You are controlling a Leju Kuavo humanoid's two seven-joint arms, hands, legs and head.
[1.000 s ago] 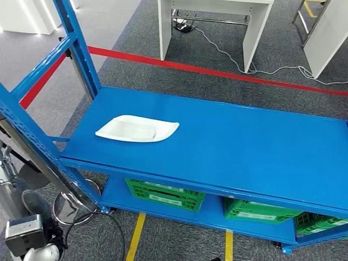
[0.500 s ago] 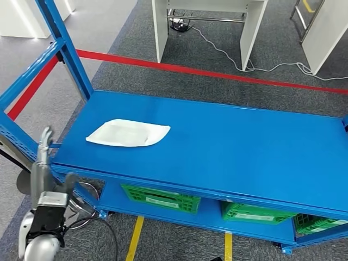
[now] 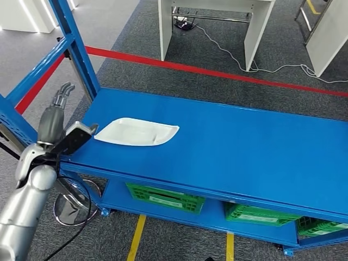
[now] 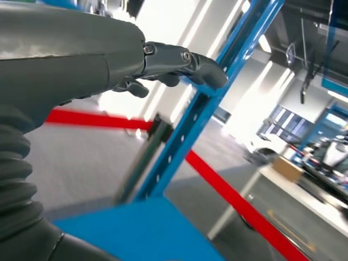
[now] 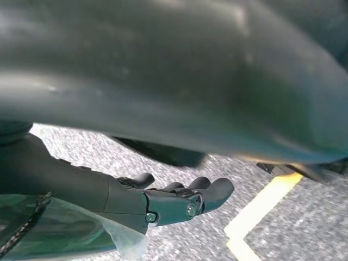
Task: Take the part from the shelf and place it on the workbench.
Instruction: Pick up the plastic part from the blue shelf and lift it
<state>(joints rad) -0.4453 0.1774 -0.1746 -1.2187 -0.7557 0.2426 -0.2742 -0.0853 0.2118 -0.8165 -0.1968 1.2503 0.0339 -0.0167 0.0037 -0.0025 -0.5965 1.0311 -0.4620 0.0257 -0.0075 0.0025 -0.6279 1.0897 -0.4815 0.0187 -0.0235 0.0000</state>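
Observation:
The part is a flat white tray-like piece with a pointed right end, lying on the left half of the blue shelf. My left hand is raised at the shelf's left front corner, just left of the part, fingers pointing up close together and slightly curled, and its wrist camera jutting toward the part's near end without touching it. In the left wrist view that left hand holds nothing, with the blue upright beyond it. My right hand hangs low above the carpet, fingers loosely extended and empty.
A blue upright post stands behind the left hand. Green crates sit on the lower shelf. A white table stands beyond the red floor tape, with a cable trailing from it. Yellow lines mark the floor below.
My left arm has risen from below the shelf edge to shelf level and moved closer to the part's left end. The view has shifted slightly; the part lies where it was.

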